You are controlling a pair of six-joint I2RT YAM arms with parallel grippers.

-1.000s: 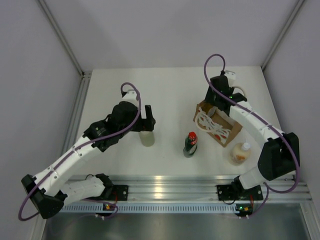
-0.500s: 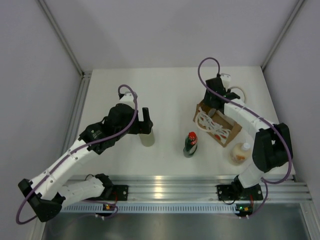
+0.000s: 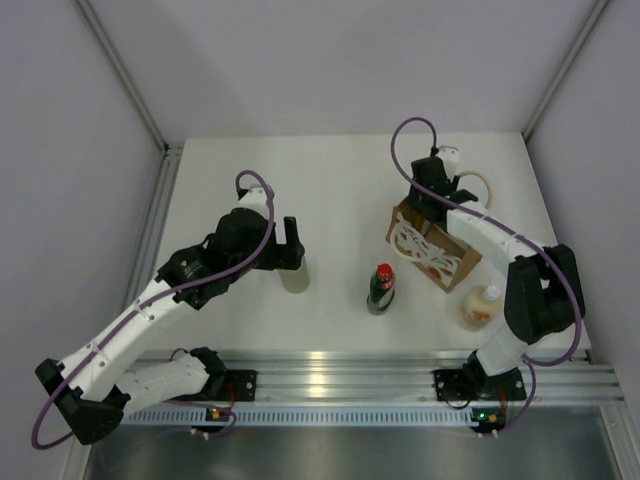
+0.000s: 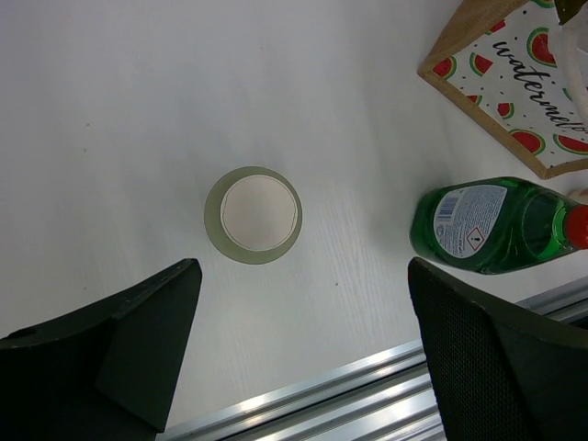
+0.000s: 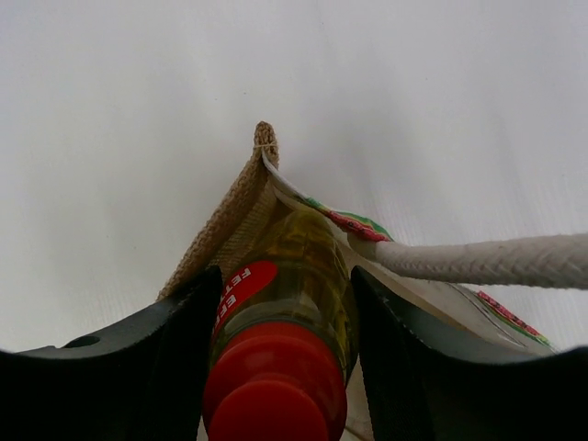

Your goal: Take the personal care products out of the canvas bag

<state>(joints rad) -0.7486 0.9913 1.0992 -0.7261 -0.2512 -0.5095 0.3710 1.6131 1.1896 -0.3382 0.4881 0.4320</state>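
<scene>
left gripper (image 4: 301,268) open, hovering above the pale cylinder (image 4: 253,213) left of the canvas bag (image 3: 432,256), right gripper (image 5: 286,280) still clenching the yellow bottle (image 5: 305,246) inside

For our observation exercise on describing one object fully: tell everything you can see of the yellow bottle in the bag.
The yellow bottle looks like clear plastic holding amber-yellow liquid, with a glossy red cap and a red label bearing white letters. It sits inside the canvas bag, near a corner seam, lower body hidden. The right gripper has a dark finger against each side. A pale rope handle runs just beside it.
</scene>
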